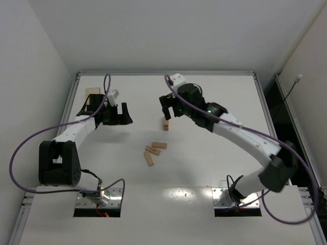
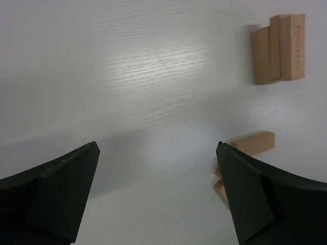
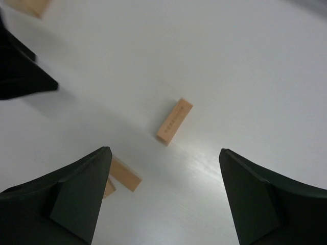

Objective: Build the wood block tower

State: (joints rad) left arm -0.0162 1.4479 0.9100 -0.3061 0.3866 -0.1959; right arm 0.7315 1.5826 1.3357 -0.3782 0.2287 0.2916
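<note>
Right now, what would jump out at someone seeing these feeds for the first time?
Over the white table, the right gripper hangs open above the small wood block tower at mid-table. Three loose blocks lie scattered just on its near side. The left gripper is open too, off to the tower's left.

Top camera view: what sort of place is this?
Likely a robotics lab cell: a white table between plain white panels, a left arm and right arm bolted at its edge, loose wood blocks.

Robot lab: white table [image 1: 204, 168] boxed by plain white walls [image 1: 153, 30]
</note>
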